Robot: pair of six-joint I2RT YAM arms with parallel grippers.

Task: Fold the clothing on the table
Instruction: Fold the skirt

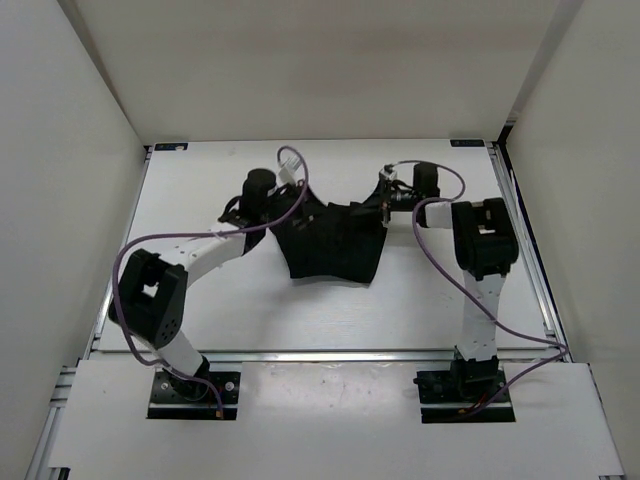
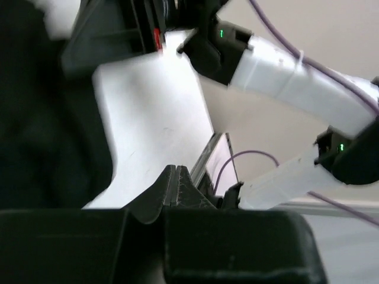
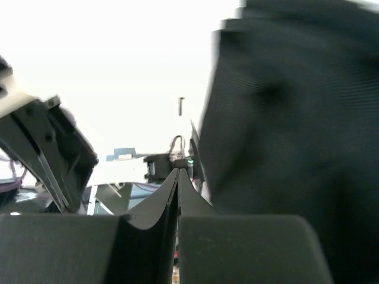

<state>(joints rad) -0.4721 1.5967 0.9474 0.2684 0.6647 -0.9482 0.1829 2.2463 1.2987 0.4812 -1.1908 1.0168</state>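
"Looking from above, where is the clothing [image 1: 330, 248]?"

"Over the middle of the worktop [image 1: 200, 170], toward its far side, beneath both arms."

"And the left claw [image 1: 268, 215]?"

"Shut and empty, above the clothing. Its wrist view shows the fingers pressed together, with black fabric filling the left side."

"The right claw [image 1: 384, 208]?"

"Likewise closed, holding nothing, with dark cloth looming on the right in its own view."

"Does the lower hem touch the worktop?"

"Cannot tell from here."
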